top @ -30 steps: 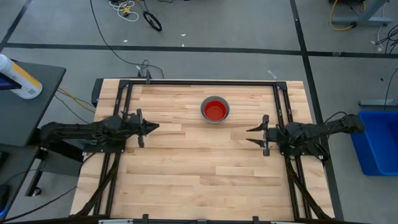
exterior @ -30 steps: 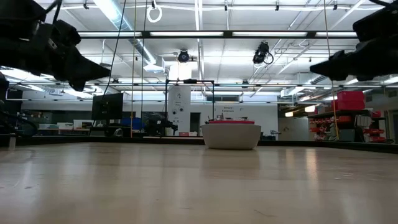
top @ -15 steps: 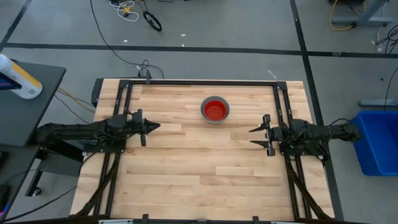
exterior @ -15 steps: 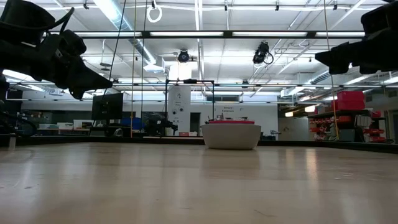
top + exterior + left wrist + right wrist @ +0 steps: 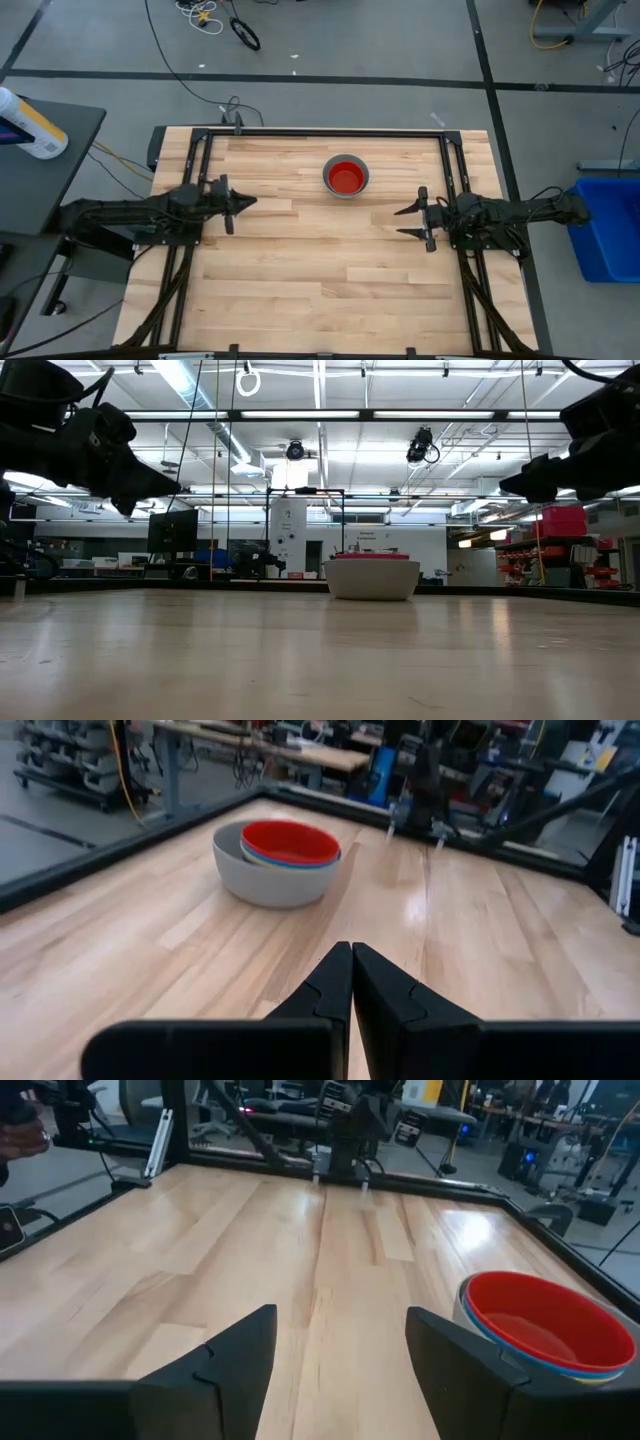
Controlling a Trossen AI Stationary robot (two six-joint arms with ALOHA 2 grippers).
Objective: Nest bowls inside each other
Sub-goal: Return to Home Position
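The bowls (image 5: 346, 178) stand nested in one stack on the far middle of the wooden table, resting on the grey bowl's base. The red bowl (image 5: 290, 841) lies on top inside the grey bowl (image 5: 262, 880); thin blue and yellow rims (image 5: 560, 1367) show between them. My left gripper (image 5: 250, 203) hovers shut at the table's left side, pointing toward the right. My right gripper (image 5: 402, 222) hovers open at the right side, pointing left, with nothing between its fingers. Both are well clear of the stack.
A black metal frame (image 5: 330, 132) runs along the table's far edge and down both sides. A blue bin (image 5: 610, 225) stands on the floor to the right. A bottle (image 5: 30, 125) lies on a side table at the left. Bare wood spreads over the near half.
My right gripper has opened wider and swung slightly toward the table's near edge and back, ending a little farther toward the table's middle. The stack of bowls has not moved.
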